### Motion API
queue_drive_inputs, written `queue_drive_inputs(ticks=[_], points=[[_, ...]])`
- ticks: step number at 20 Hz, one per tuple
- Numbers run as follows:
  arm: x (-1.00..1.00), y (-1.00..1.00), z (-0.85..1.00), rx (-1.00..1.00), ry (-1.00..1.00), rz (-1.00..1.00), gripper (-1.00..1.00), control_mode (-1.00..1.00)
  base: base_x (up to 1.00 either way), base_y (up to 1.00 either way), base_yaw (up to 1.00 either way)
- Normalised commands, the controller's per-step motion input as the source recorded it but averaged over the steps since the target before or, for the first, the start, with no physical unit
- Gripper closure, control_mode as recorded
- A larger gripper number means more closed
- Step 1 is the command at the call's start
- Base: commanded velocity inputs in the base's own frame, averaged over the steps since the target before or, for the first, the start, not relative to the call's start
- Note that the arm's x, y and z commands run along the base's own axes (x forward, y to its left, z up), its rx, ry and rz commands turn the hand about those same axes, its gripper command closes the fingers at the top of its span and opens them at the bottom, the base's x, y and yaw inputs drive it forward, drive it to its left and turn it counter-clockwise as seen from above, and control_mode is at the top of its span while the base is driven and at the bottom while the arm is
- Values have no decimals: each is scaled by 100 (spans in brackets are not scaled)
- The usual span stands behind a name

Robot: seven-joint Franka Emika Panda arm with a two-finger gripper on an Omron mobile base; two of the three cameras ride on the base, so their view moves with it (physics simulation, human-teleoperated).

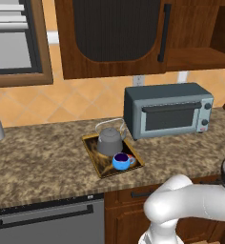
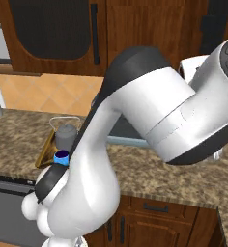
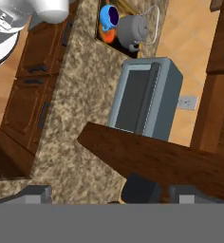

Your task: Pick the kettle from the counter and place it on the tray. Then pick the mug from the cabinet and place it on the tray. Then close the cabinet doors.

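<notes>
- The tray (image 1: 99,167) lies on the tabletop (image 1: 38,152) and holds the kettle (image 1: 109,141) and the blue mug (image 1: 121,161), side by side.
- A grey toaster oven (image 1: 169,110) stands just beside the tray.
- Above, one cabinet door (image 1: 114,35) is shut.
- The end effector (image 3: 109,192) stands open, empty, by a wooden door edge (image 3: 156,161).

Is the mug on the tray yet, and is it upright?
Yes. The blue mug stands upright on the tray, its dark opening facing up, in front of the kettle.
</notes>
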Motion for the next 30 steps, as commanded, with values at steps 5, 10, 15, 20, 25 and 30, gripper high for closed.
queue_drive_inputs(ticks=[5,10,15,20,25,30], points=[[76,55,-36,0,-8,7,-100,-100,0,0,0],[74,53,-29,0,-12,5,-100,-100,0,0,0],[73,56,-39,-1,-25,1,-100,-100,0,0,0],[94,26,-9,0,-5,0,-100,-100,0,0,0],[100,14,-3,0,19,0,-100,-100,0,0,0],[100,15,-23,0,4,1,-100,-100,0,0,0]])
